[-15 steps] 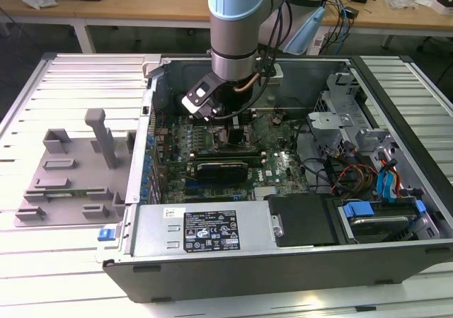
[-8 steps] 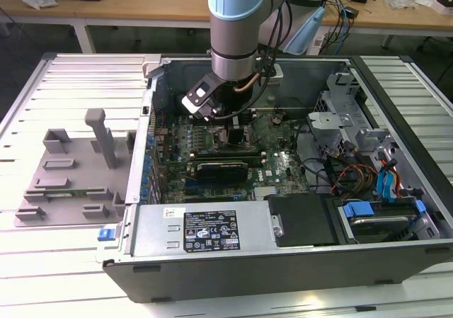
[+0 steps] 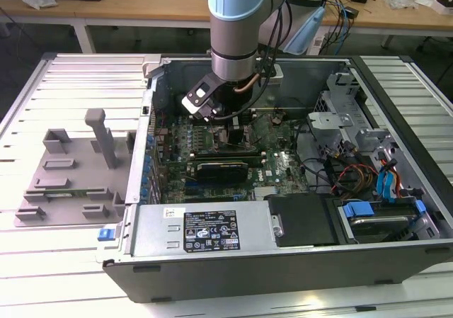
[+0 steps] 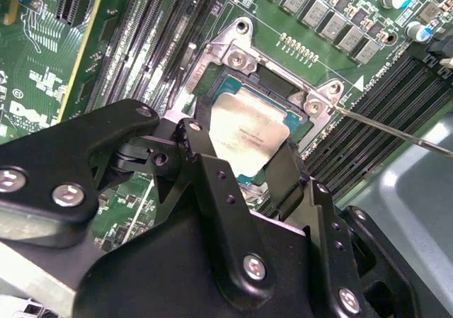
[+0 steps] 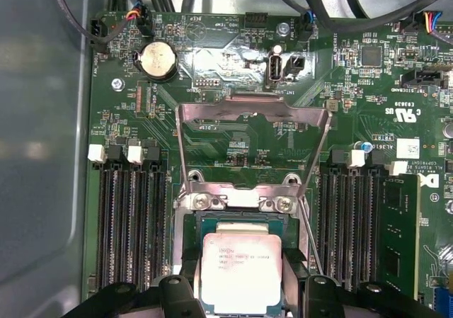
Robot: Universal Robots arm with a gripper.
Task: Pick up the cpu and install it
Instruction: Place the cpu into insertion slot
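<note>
One cpu (image 5: pixel 243 270), printed top, between open pincer (image 5: pixel 243 284) jaws at socket (image 5: pixel 233 221).

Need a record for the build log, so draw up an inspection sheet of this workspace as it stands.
Surface: white slatted table carrying an open computer case.
Job's things: cpu at the socket on the motherboard; load plate swung open.
Clutter: grey plastic tray with raised blocks, on the table at the exterior view's left of the case.
Grippers: pincer inside the case, part open around the cpu.
Cables: black leads along the arm; red and blue leads inside the case at the exterior view's right.
Surroundings: wooden bench behind the table, with loose wires on it.
</note>
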